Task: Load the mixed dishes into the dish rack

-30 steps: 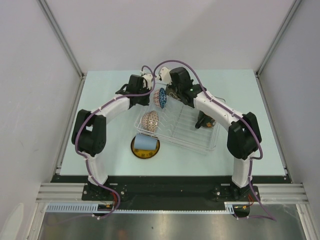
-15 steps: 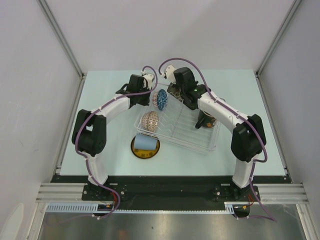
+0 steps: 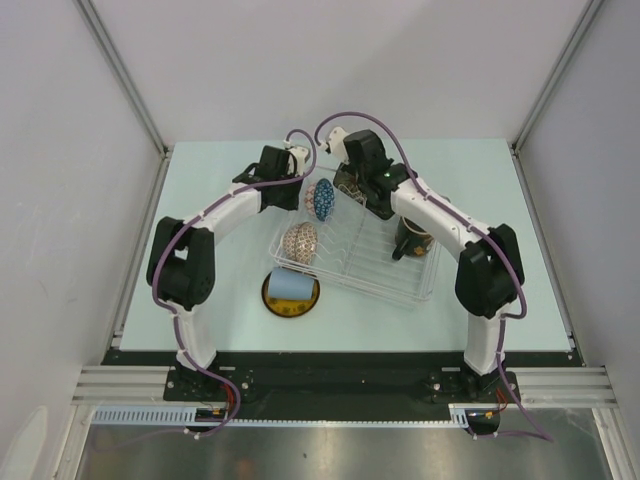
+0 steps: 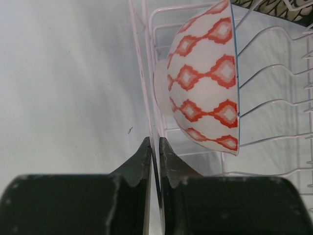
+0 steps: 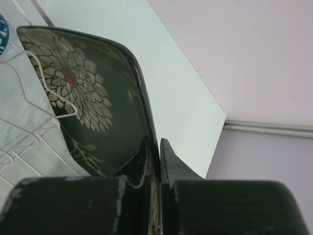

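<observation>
At the rack's far end, most of the black plate is hidden from the top camera by the right arm. The wrist view shows it standing on edge among the wire dividers, floral face turned toward the bowls. Its lower part is cut off behind the right gripper, whose fingers are pinched tight on its rim. The mug sits in the rack's right part, half covered by that arm.

The left gripper is also nearly closed, with the thin wire edge of the rack running between its tips. The top view does not show these fingertips clearly.

Against the picture from a second ago, rack and dishes lie the same, and the right wrist has barely shifted.

The rack's long axis runs from far left to near right. The blue bowl stands on edge in it, foot left, mouth toward the plate. The beige bowl stands on edge nearer the arms. Outside the rack, the cup rests on the yellow plate.
</observation>
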You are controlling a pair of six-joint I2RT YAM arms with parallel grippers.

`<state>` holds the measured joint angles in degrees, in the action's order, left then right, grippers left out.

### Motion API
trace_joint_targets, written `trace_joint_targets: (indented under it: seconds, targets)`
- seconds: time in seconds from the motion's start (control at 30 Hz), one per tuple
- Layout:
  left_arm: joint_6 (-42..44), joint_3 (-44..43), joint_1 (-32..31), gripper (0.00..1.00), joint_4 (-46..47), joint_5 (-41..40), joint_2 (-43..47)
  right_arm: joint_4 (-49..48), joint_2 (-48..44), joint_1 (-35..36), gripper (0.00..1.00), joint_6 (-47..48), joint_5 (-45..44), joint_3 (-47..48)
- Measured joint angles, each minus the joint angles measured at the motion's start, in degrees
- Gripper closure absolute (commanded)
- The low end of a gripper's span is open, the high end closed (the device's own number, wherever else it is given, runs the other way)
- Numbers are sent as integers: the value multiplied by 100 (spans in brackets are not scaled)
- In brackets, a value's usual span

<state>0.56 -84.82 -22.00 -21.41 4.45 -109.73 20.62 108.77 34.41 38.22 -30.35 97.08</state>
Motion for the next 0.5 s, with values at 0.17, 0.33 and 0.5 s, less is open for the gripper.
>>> trace_joint_targets:
  seconds: [0.17,0.33,0.5]
  targets:
    - [-4,13,15,90,37,-33,0,208,407,55,100,155,0,573]
    - [-28,42,96,90,101,-83,2,221,704,164,100,267,-70,927]
    - [-61,57,170,91,133,-131,2,35,866,361,91,382,-267,1021]
